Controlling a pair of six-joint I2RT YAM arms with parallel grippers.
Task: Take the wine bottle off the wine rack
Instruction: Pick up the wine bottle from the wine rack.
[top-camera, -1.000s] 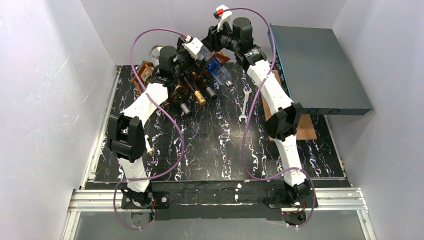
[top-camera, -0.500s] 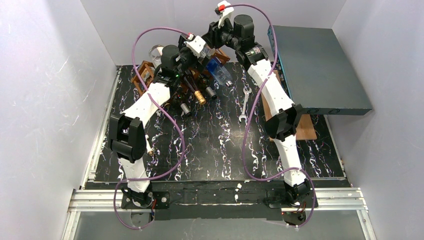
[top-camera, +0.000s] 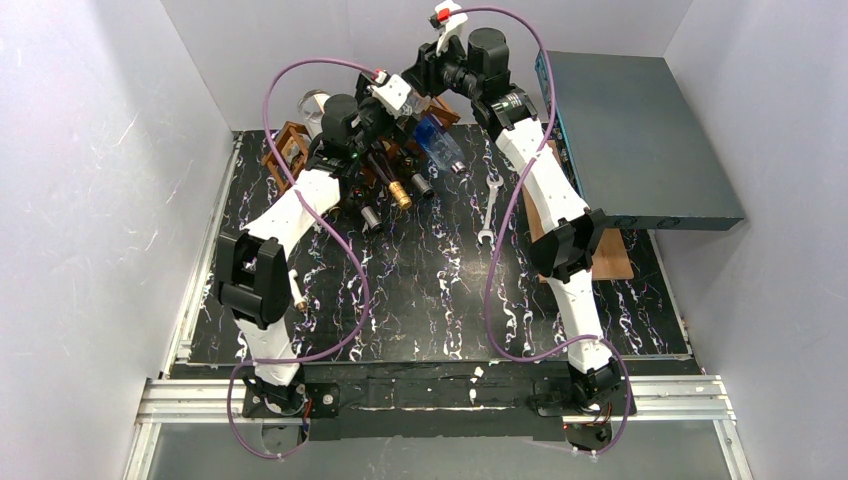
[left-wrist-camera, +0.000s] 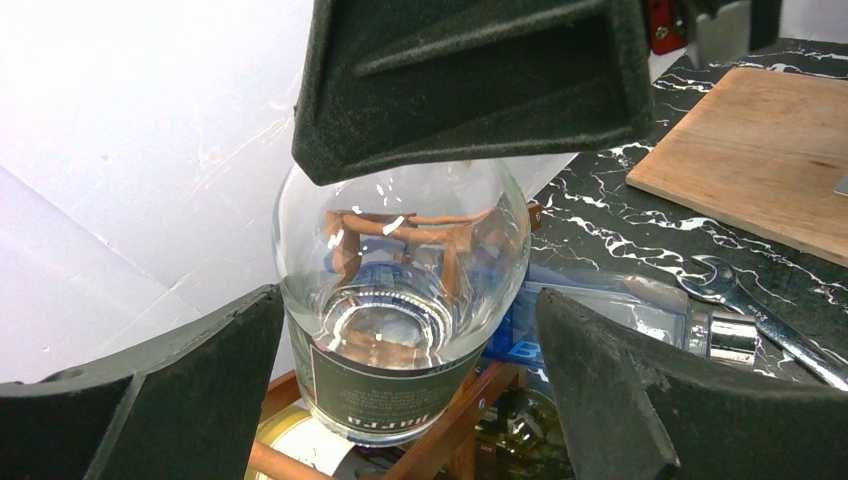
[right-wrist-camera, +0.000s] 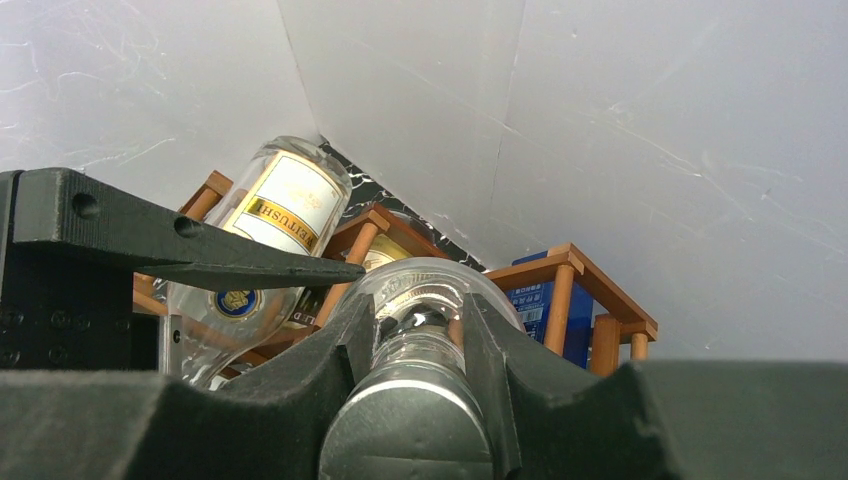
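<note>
The clear glass wine bottle with the dark label (left-wrist-camera: 400, 240) is held in the air above the reddish-brown wooden lattice wine rack (right-wrist-camera: 568, 262). The rack stands at the far edge of the black, white-veined worktop (top-camera: 440, 280), left of its middle, and the bottle is already off it. The right claw (right-wrist-camera: 420, 322) is clamped on the bottle's neck behind the silver cap, probably because that narrow end gives a sure hold for pulling. The left claw (left-wrist-camera: 410, 312) has its jaws wide apart on either side of the round base, seemingly to steady the heavy end; whether it touches the glass I cannot tell. A white-labelled bottle (right-wrist-camera: 285, 205) rests in a cell of the rack. A steel spanner (left-wrist-camera: 745, 305) and a flat wooden board (left-wrist-camera: 760, 140) lie nearer the right edge
</note>
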